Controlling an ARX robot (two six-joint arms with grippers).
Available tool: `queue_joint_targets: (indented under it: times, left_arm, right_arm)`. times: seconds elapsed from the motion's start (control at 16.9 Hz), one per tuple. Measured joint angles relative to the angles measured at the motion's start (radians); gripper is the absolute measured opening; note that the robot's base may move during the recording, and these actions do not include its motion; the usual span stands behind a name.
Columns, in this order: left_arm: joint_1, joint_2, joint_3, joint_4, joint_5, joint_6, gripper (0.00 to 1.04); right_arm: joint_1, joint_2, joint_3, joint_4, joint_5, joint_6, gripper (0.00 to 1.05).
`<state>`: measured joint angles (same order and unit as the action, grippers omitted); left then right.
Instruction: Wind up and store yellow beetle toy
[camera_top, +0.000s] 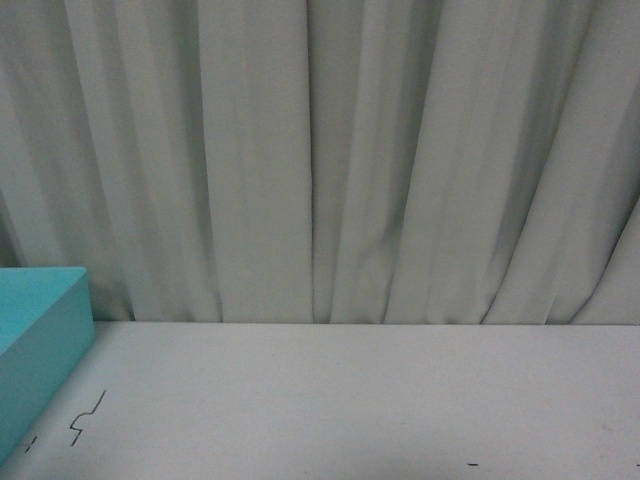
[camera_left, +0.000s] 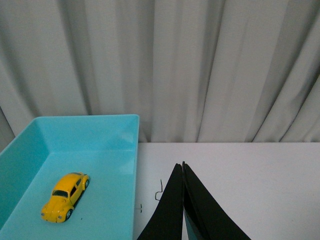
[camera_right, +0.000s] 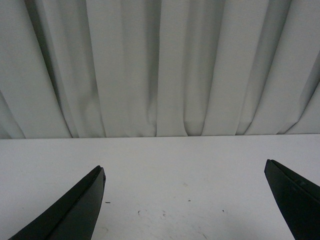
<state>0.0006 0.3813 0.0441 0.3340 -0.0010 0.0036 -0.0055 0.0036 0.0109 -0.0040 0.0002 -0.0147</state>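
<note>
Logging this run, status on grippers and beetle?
Left gripper shut, empty. Right gripper open, empty. Yellow beetle toy in the turquoise bin. Nothing obstructing.

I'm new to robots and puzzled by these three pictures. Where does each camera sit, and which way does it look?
Front view: on the body, facing the curtain across the white table; no arm shows.
Left wrist view: on the left arm, over its shut left gripper, seeing the yellow beetle toy inside the turquoise bin.
Right wrist view: over the open right gripper.
All share curtain and table.
</note>
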Motion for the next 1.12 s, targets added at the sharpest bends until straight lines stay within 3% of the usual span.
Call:
queue_joint_targets:
  times: [0.12, 0.71, 0.83, 1.12]
  left_arm:
    - [0.000, -0.038, -0.030, 0.022, 0.000, 0.000, 0.02]
    - [0.000, -0.205, -0.035, -0.157, 0.000, 0.000, 0.02]
    - [0.000, -0.313, -0.034, -0.323, 0.004, 0.000, 0.02]
    - [0.000, -0.375, -0.034, -0.337, 0.000, 0.000, 0.02]
  right_arm:
    - [0.000, 0.000, 0.000, 0.000, 0.000, 0.000, 0.98]
    - [0.000, 0.000, 0.000, 0.000, 0.000, 0.000, 0.98]
    - [0.000, 0.000, 0.000, 0.000, 0.000, 0.000, 0.98]
    - [0.000, 0.000, 0.000, 0.000, 0.000, 0.000, 0.98]
